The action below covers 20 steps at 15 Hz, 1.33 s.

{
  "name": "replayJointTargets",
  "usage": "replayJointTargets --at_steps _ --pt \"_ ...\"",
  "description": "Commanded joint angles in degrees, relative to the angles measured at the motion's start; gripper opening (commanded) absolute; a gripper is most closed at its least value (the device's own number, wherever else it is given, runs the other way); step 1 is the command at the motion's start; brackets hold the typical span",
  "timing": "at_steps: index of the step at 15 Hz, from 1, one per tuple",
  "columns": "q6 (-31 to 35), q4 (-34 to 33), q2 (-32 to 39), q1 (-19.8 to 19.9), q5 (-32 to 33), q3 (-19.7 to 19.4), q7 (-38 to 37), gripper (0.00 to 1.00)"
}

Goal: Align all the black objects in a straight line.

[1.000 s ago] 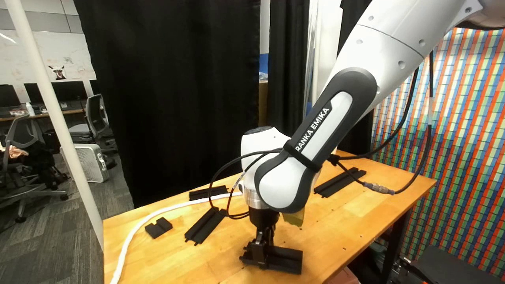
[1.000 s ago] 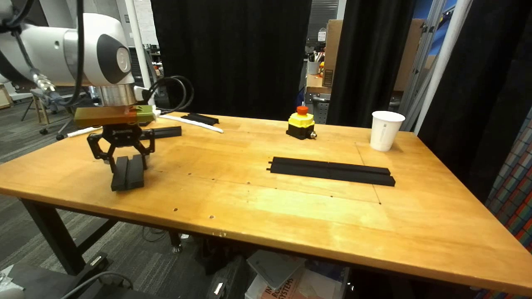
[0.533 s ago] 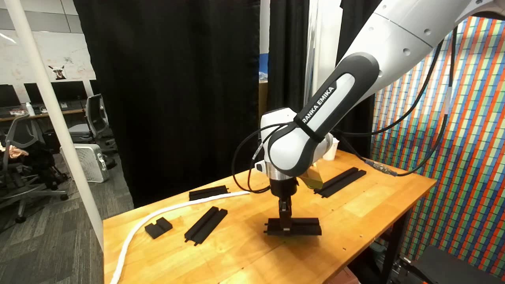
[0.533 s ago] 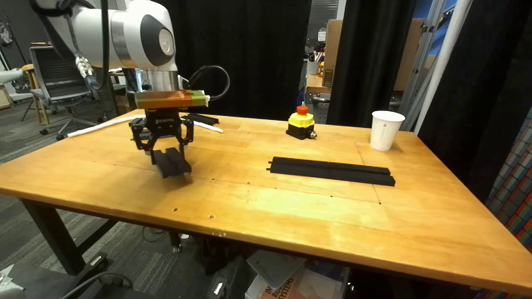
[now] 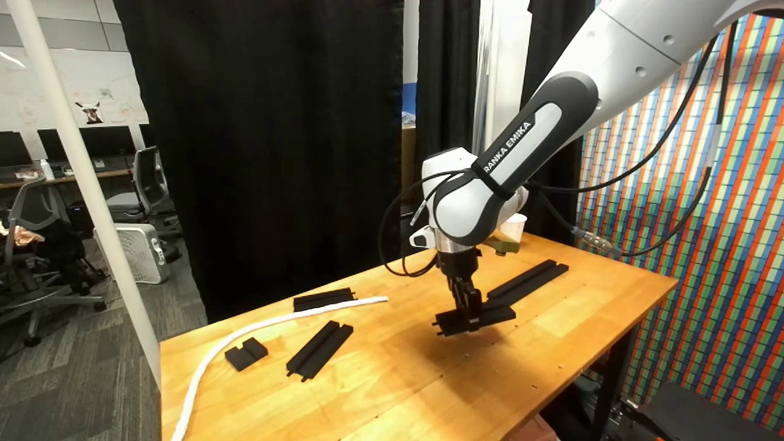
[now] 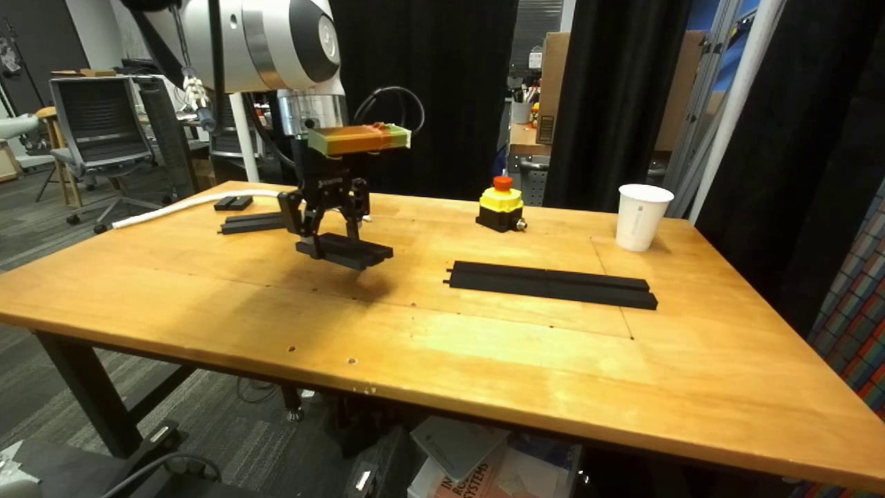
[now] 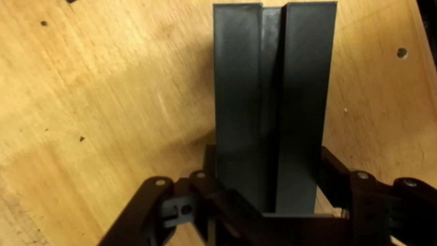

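Wrist view: gripper (image 7: 269,162) clamped on held bar (image 7: 304,85), hiding its near end; bar's up off table (image 6: 484,360). In an exterior view gripper also covers 1 end of middle bar (image 6: 253,223). In an exterior view held bar masks end of long bar (image 5: 530,283), & arm (image 5: 539,138) part-hides 1 cup (image 5: 514,226). 1 white cord (image 5: 370,301) runs btwn back bar (image 5: 321,299) & small block (image 5: 246,355); 1 stop button (image 6: 501,203) behind long bar. Blk pcs: 1 held, 4 on table (long 1 poss 2 joined, can't tell)
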State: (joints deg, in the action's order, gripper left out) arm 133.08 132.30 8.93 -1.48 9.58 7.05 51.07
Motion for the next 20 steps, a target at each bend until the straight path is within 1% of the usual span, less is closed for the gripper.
replayJointTargets --at_steps 1,4,7,12,17,20 --pt "0.0 -0.6 -0.5 0.7 5.0 -1.4 9.6 0.45" --pt "2.0 -1.2 0.5 1.4 8.3 -2.6 16.4 0.45" --pt "4.4 -1.8 1.5 2.0 8.7 -3.4 21.8 0.45" --pt "7.5 -3.7 4.6 3.3 6.7 -3.7 27.8 0.45" --pt "9.1 -5.3 7.5 5.3 4.0 -3.3 32.4 0.45" --pt "9.2 -6.1 8.8 6.5 1.3 -3.0 35.6 0.45"
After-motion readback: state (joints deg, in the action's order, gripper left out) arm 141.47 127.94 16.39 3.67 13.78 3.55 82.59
